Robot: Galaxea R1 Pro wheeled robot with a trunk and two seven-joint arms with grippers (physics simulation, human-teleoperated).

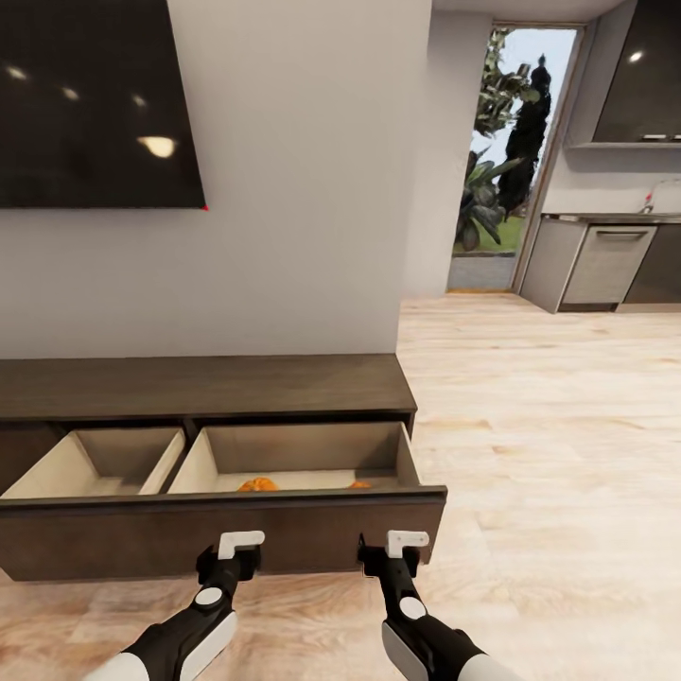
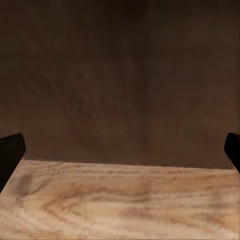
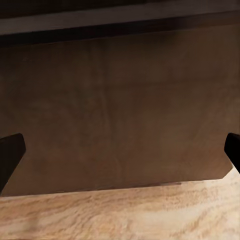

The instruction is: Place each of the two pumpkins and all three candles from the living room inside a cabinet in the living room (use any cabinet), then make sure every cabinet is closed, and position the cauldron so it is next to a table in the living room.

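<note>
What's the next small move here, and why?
Probably push both grippers forward against the drawer front to close it. The cabinet drawer stands pulled out with pumpkins inside, and the left gripper and right gripper, both open, sit right at its front.

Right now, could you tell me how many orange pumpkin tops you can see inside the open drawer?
2: one pumpkin mid-compartment, another orange top further right, both behind the drawer front; more may be hidden.

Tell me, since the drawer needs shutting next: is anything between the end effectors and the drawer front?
Nothing visible. The left end effector and right end effector sit right at the open drawer front of the cabinet. Both look open and empty. A pumpkin lies inside, below the rim.
</note>
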